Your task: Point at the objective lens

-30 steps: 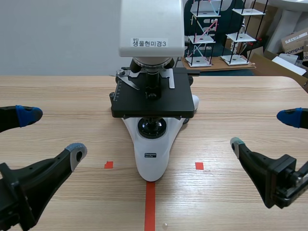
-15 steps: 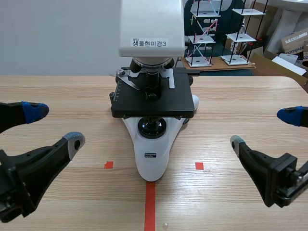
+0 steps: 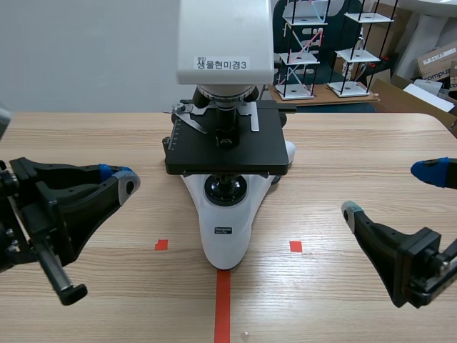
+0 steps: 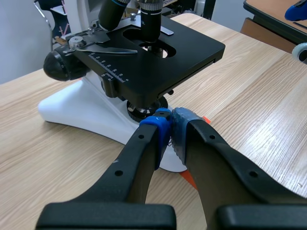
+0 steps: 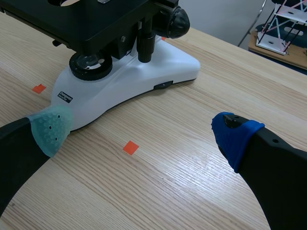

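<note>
In the scene view, the microscope (image 3: 226, 236) stands in the middle of the surface (image 3: 357, 143). The objective lens (image 3: 227, 120) hangs under the white head, just above the black stage (image 3: 260, 153). My left gripper (image 3: 123, 180) is closed on nothing, pads together. It sits beside the stage on the left, apart from it and lower than the lens. My right gripper (image 3: 393, 191) is spread wide and empty, well off to the other side.

The left wrist view gives the best look at the target. The objective lens (image 4: 149, 19) is a dark upright barrel over the stage opening, with a second barrel tilted away next to it. My left gripper (image 4: 171, 128) shows its pads pressed together, ahead of the base and below the stage edge (image 4: 201, 50). The lens tip seems to hang just clear of the stage, though the angle is poor.

I judge the barrel rigid metal with fragile glass at its lower end, on a heavy, steady stand. Pointing needs no grasp. If I touch at all, it should be the side of the barrel, never the glass.

In the right wrist view, my right gripper (image 5: 144, 132) gapes open over bare surface. This view shows the top of the stage and the base, but the lens itself is hidden.
</note>
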{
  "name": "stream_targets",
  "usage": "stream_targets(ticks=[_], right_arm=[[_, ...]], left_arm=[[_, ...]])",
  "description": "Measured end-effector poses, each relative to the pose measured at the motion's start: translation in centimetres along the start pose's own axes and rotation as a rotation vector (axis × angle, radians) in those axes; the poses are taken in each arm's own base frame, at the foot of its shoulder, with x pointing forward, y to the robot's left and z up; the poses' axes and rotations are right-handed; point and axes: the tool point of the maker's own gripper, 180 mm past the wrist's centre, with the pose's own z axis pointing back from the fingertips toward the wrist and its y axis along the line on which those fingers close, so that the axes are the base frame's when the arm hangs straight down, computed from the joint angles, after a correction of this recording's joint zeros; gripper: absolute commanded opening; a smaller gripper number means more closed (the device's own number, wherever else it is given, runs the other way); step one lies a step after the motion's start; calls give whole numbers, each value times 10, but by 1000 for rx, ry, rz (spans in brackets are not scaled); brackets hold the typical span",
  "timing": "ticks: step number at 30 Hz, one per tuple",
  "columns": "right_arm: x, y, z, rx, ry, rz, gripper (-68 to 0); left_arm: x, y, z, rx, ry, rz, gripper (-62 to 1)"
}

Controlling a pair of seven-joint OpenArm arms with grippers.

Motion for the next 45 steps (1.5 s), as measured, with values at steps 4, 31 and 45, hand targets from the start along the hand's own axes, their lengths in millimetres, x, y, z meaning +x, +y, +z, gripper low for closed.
stream_targets(ticks=[4,31,45], right_arm=[[0,0,0,0,0,0,-37],[0,0,0,0,0,0,-37],[0,0,0,0,0,0,-37]], left_arm=[[6,-3,-13,-31,-37,-6,-573],[7,7,-75,-79,-91,-50,-573],[14,10,-78,-71,-107,-59,-573]])
